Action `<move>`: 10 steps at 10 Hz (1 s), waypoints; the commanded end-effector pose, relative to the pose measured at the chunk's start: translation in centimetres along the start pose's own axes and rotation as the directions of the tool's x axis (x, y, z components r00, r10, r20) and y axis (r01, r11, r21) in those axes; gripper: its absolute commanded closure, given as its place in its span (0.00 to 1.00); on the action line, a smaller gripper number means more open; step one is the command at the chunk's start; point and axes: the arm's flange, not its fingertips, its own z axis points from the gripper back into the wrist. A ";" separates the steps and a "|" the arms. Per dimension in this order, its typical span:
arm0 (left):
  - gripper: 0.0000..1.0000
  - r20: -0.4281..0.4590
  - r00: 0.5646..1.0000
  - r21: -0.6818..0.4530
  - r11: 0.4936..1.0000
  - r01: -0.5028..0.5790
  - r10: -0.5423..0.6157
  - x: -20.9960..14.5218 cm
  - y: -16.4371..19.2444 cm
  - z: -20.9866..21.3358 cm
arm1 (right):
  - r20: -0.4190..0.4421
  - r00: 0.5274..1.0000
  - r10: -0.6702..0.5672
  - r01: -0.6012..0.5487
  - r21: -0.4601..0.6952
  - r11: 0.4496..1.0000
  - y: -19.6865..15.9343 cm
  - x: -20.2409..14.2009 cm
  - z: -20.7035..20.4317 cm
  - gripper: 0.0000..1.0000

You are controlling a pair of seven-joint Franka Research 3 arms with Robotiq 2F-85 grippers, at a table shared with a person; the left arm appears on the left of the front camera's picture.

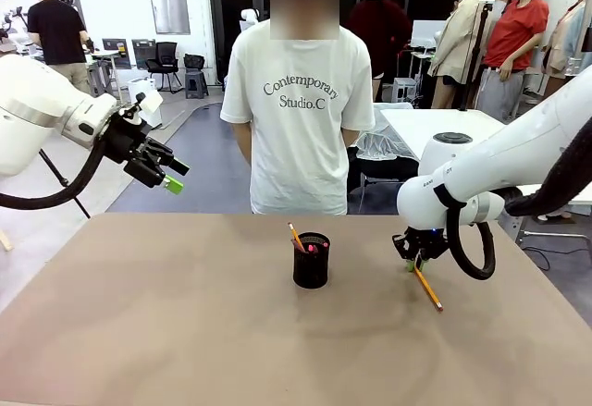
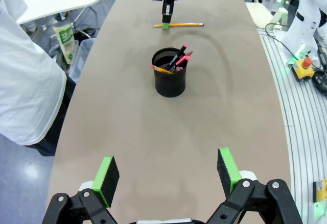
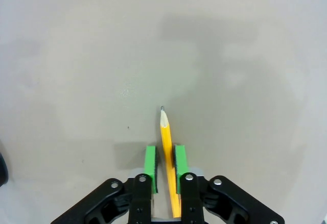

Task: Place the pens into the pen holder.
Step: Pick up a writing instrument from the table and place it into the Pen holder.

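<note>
In the right wrist view the yellow pencil's rear end is cut off at the bottom edge, and whether the fingers touch it is unclear.

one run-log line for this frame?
right tool: shut on yellow wooden pencil, on table | left tool: open, raised | black wire-mesh cylindrical pen holder: several pens in

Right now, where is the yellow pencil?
In the front view, the yellow pencil lies on the table, right of the black cup, between the right end effector's pads.
</note>
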 end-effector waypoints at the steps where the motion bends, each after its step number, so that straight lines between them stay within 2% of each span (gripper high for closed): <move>1: 0.00 -0.005 1.000 0.002 1.000 -0.004 0.004 0.0 -0.1 0.3 | -0.027 1.000 0.014 -0.013 0.042 0.999 -0.2 0.3 -0.5 1.00; 4: 0.00 -0.005 1.000 0.002 1.000 -0.004 0.004 0.0 -0.1 0.3 | -0.043 0.998 0.036 -0.033 0.071 0.997 -0.5 0.4 0.9 1.00; 5: 0.00 -0.005 1.000 0.002 1.000 -0.004 0.004 0.0 -0.1 0.3 | -0.043 0.998 0.053 -0.048 0.112 0.993 -0.6 0.5 2.0 1.00; 8: 0.00 -0.005 1.000 0.002 1.000 -0.004 0.004 0.0 -0.1 0.3 | 0.104 0.972 0.212 -0.235 0.329 0.914 0.0 0.2 9.2 1.00; 10: 0.00 -0.005 1.000 0.002 1.000 -0.004 0.004 0.0 -0.1 0.3 | 0.208 0.946 0.247 -0.319 0.476 0.819 0.3 -0.1 13.5 1.00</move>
